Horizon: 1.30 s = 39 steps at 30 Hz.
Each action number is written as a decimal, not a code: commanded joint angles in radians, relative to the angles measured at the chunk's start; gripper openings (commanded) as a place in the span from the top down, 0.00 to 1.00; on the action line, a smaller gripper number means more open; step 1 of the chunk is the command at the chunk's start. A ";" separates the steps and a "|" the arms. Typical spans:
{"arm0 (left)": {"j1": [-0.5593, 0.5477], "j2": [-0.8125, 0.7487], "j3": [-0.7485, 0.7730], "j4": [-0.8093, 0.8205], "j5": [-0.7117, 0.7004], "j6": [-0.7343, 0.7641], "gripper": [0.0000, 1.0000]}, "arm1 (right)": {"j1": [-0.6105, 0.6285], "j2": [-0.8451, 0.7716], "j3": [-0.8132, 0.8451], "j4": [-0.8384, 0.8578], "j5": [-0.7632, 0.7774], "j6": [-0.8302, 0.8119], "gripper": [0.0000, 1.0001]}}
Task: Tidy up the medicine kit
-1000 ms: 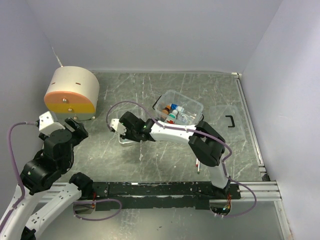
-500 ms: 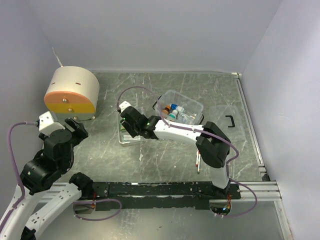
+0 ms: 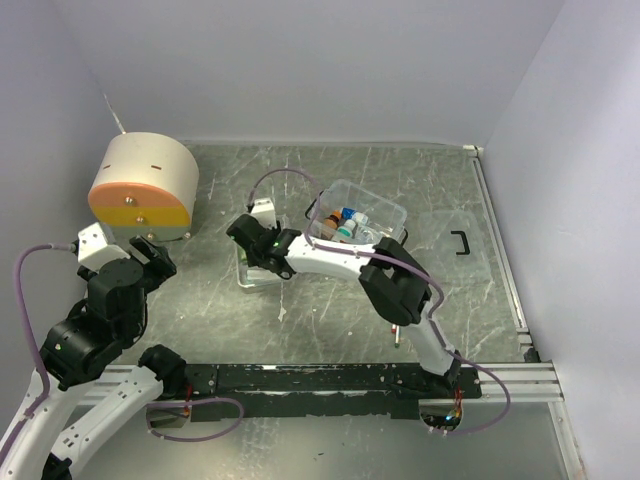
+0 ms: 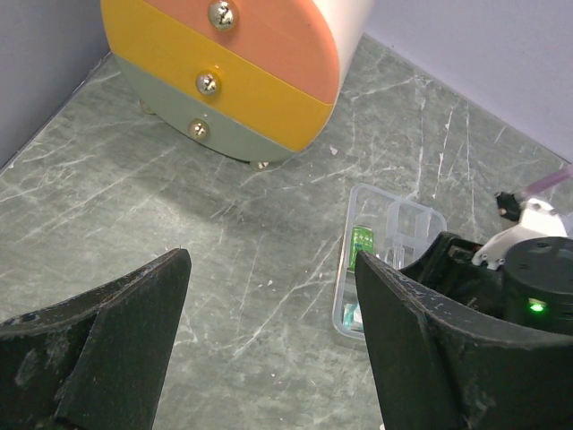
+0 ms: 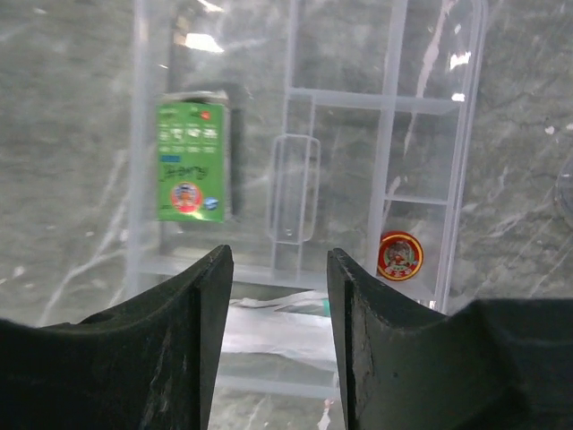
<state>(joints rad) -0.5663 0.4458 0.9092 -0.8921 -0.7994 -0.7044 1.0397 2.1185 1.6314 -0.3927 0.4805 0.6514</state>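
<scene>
Two arms in view, only one at the work. Clear box [image 3: 372, 212] sits open on the scratched grey-green table [image 3: 330, 170]. Small bottles [image 3: 347, 222] with blue, white and red caps stand inside, labels too small to read. Its clear lid [image 3: 440, 232] with a black handle lies flat just right of the box. Clear tray [image 3: 247, 278] lies flat just left of the box.

The right gripper [image 5: 276, 287] hangs over the tray [image 5: 390, 134], pointing down — fingers [image 5: 152, 358] partly apart, nothing between them, nothing held. Through the gap shows a white sachet [image 5: 269, 324] in the tray, partly hidden by the fingers. Green packet [image 5: 190, 159] lies flat in the long outer compartment. It carries white print and a round red emblem, text too blurred to read. Round tin [image 5: 399, 255], red with a gold rim, sits in a narrow compartment on the opposite side. It has a figure on its top, no legible writing.

The left gripper [image 4: 269, 278] is well left of the box, over the table, fingers wide apart, empty. Its camera sees the tray [image 4: 414, 218] with the green packet [image 4: 360, 242] and the right arm's wrist over it, green light on. Beige drum [image 3: 143, 190] stands far left of the box by the wall — orange, yellow and grey-green drawer fronts, each with a brass knob [image 4: 209, 83].
</scene>
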 commanded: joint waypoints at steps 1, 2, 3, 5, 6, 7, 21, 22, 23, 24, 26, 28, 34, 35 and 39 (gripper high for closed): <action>-0.001 -0.011 -0.004 0.009 0.008 0.014 0.15 | -0.005 0.051 0.048 -0.057 0.071 0.066 0.53; -0.001 -0.010 -0.005 0.010 0.008 0.014 0.15 | -0.006 0.060 0.055 -0.058 0.070 0.064 0.53; -0.001 -0.012 -0.004 0.010 0.009 0.014 0.15 | -0.005 0.069 0.065 -0.062 0.070 0.060 0.54; 0.000 -0.015 -0.004 0.009 0.008 0.013 0.15 | -0.006 0.085 0.075 -0.068 0.071 0.055 0.55; 0.000 -0.016 -0.004 0.009 0.008 0.014 0.15 | -0.007 0.093 0.079 -0.068 0.067 0.050 0.56; 0.000 -0.018 -0.005 0.009 0.007 0.013 0.15 | -0.009 0.100 0.082 -0.070 0.065 0.048 0.57; 0.000 -0.015 -0.006 0.012 0.009 0.016 0.14 | -0.043 0.188 0.135 -0.047 0.010 -0.015 0.62; -0.001 -0.015 -0.006 0.012 0.009 0.017 0.14 | -0.043 0.193 0.140 -0.050 0.011 -0.015 0.62; 0.000 -0.016 -0.007 0.013 0.009 0.016 0.14 | -0.044 0.197 0.139 -0.052 0.015 -0.014 0.62; 0.000 -0.016 -0.007 0.014 0.008 0.017 0.14 | -0.045 0.199 0.138 -0.051 0.019 -0.012 0.62; -0.001 -0.017 -0.008 0.016 0.011 0.017 0.14 | -0.046 0.198 0.126 -0.041 0.021 -0.017 0.63; 0.000 -0.015 -0.007 0.016 0.011 0.017 0.14 | -0.046 0.199 0.119 -0.031 0.020 -0.021 0.66; 0.000 -0.011 -0.007 0.015 0.011 0.018 0.14 | -0.055 0.207 0.132 -0.038 0.021 -0.021 0.85; 0.001 -0.011 -0.006 0.015 0.010 0.018 0.14 | -0.054 0.203 0.129 -0.032 0.022 -0.022 0.87; 0.000 -0.014 -0.006 0.012 0.010 0.013 0.14 | -0.055 0.169 0.131 0.000 -0.006 -0.073 0.95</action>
<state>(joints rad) -0.5663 0.4313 0.9089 -0.8909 -0.7956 -0.7036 0.9939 2.2917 1.7523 -0.4156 0.4847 0.6270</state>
